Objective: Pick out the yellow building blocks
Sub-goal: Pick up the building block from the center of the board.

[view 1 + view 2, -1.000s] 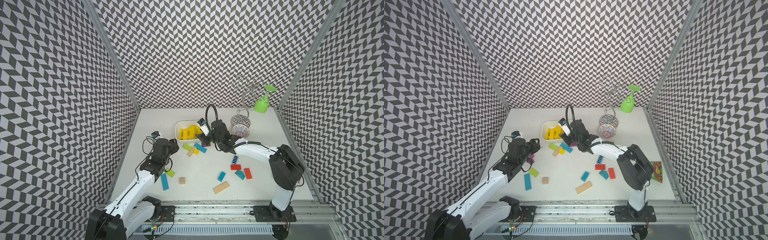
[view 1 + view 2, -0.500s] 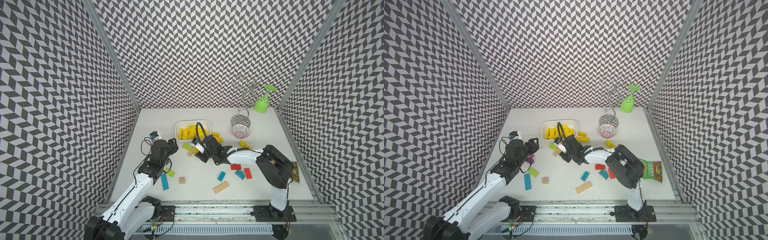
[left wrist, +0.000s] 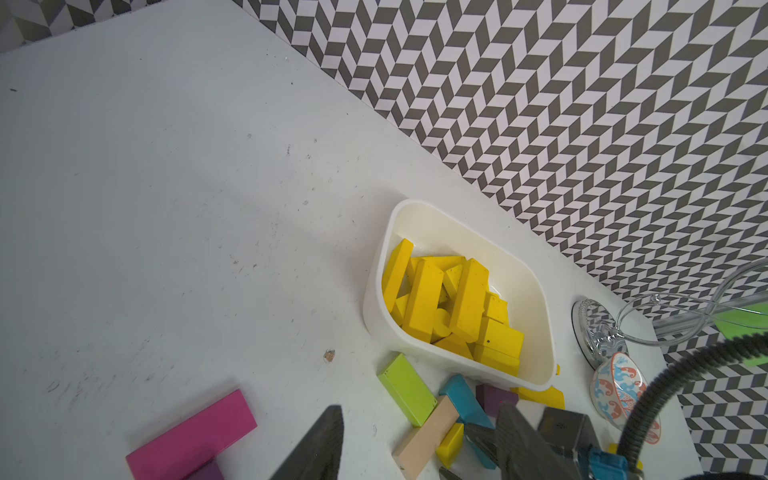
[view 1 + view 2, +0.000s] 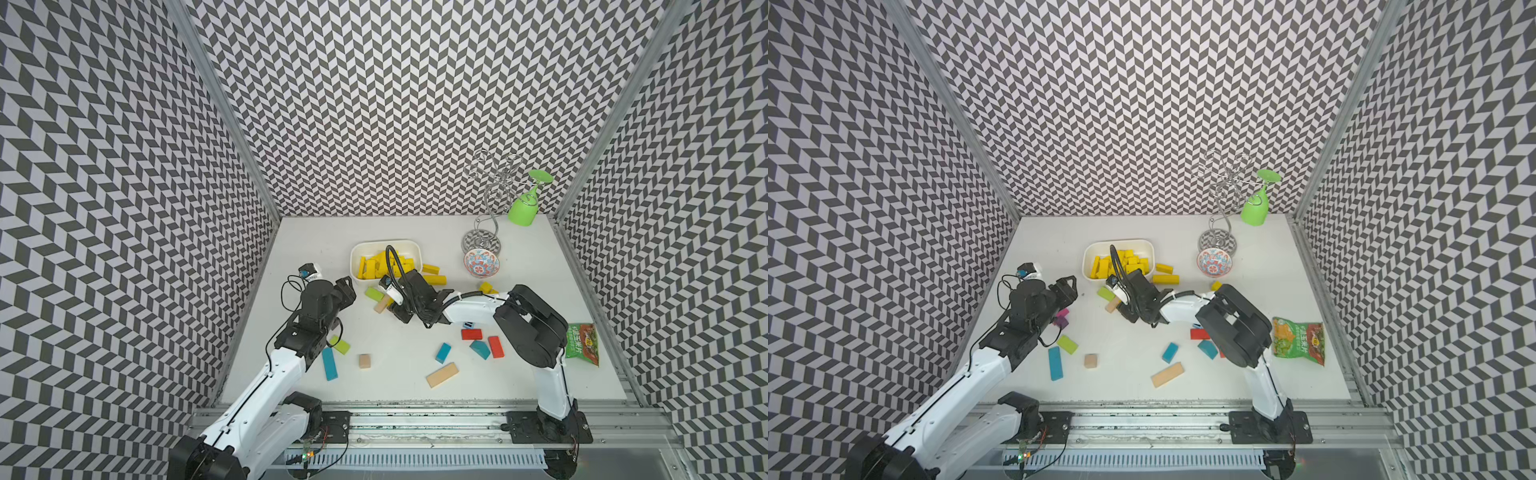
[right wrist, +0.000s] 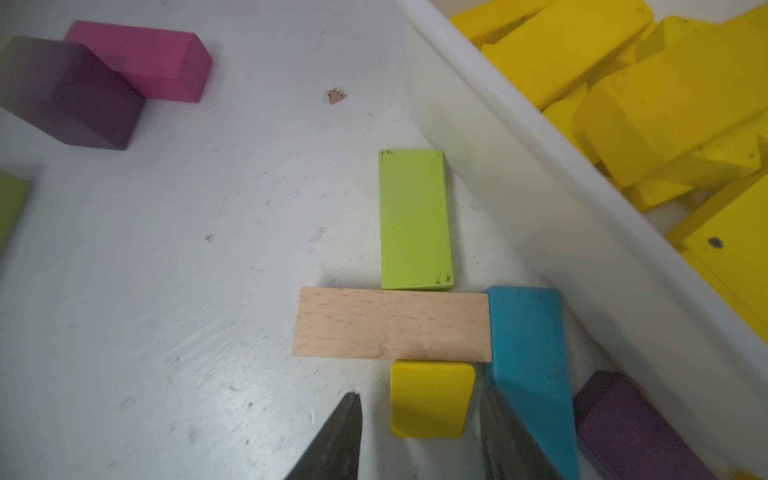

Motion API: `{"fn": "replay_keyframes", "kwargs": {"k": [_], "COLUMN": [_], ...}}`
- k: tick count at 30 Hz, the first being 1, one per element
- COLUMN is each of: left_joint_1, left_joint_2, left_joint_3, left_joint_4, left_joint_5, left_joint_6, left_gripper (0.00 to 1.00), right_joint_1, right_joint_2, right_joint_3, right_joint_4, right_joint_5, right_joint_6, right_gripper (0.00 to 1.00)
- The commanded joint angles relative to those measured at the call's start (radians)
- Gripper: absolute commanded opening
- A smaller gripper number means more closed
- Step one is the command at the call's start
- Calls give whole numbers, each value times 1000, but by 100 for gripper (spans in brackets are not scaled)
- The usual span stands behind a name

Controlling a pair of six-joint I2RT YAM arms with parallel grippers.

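Observation:
Many yellow building blocks (image 4: pixel 384 266) lie heaped in a white bin (image 4: pixel 357 253), also seen in the left wrist view (image 3: pixel 449 307). Two yellow bars (image 4: pixel 432 274) and a small yellow block (image 4: pixel 486 287) lie on the table beside the bin. My right gripper (image 5: pixel 419 432) is low at the bin's front, open, its fingers on either side of a small yellow block (image 5: pixel 432 401) that rests on the table against a pale wooden bar (image 5: pixel 390 324). My left gripper (image 4: pixel 347 289) hovers open and holds nothing, left of that cluster.
A lime block (image 5: pixel 415 220), a long teal block (image 5: pixel 528 345) and a purple block (image 5: pixel 631 428) crowd the small yellow block. Pink and purple blocks (image 4: pixel 1062 316) lie by the left arm. Teal, red, lime and wooden blocks lie scattered at the front. Patterned bowl (image 4: pixel 481 262), wire rack (image 4: pixel 490 195), snack bag (image 4: pixel 582 344).
My right arm has swung from over the bin towards the front left and come down onto the block cluster. The left arm has barely moved.

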Motion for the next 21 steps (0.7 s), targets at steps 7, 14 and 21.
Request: {"fn": "replay_keyframes", "kwargs": {"k": [7, 14, 21], "left_joint_1": [13, 16, 19], "left_joint_2": [-12, -8, -5], "left_joint_3": [-3, -3, -2], "left_joint_4": [-12, -11, -8], "left_joint_5": [-1, 0, 3], "left_joint_6": [8, 13, 11], "left_gripper": [61, 61, 61], "right_joint_1": [-1, -1, -1], "right_joint_2": [62, 70, 20], "right_joint_3": [65, 77, 47], "right_joint_4": [0, -15, -21], "right_joint_5": [29, 19, 1], "right_joint_6": [13, 6, -8], "right_gripper": [47, 35, 18]}}
